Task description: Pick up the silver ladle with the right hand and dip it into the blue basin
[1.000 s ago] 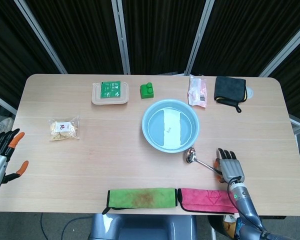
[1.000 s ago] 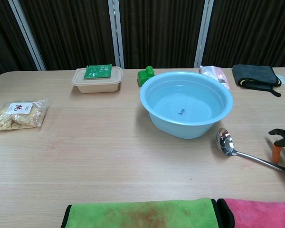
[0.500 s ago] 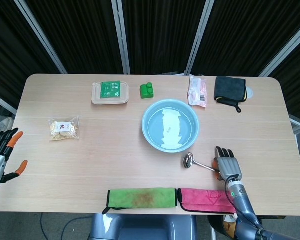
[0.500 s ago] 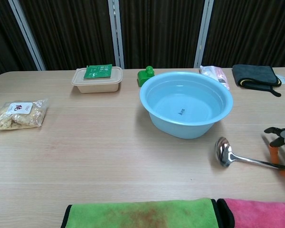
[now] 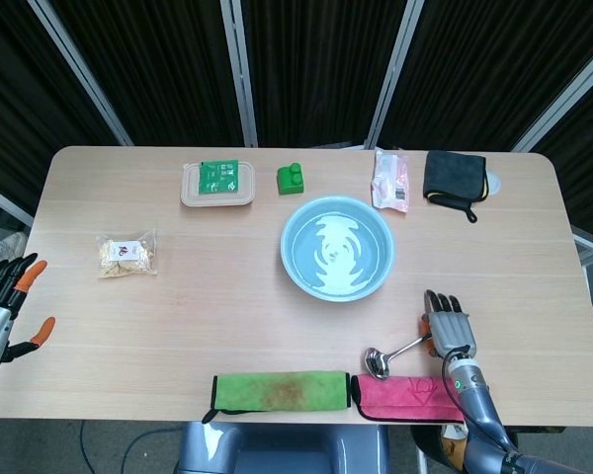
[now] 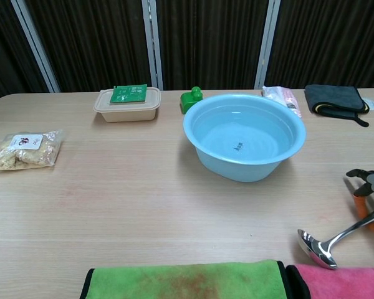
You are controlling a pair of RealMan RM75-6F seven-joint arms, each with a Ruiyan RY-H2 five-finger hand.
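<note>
Wooden table, dark curtains behind; ladle at basin's five o'clock, handle under right hand. Grasping step; grip unclear. Next: firm closure, lift toward eleven o'clock

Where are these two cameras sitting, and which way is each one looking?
Head view: high above the near edge, looking steeply down on the whole table; left hand and right hand both show.
Chest view: low at the near edge, looking slantwise down across the table toward the dark curtains; only the right hand shows.
Both share the blue basin, the silver ladle and the right hand.
</note>
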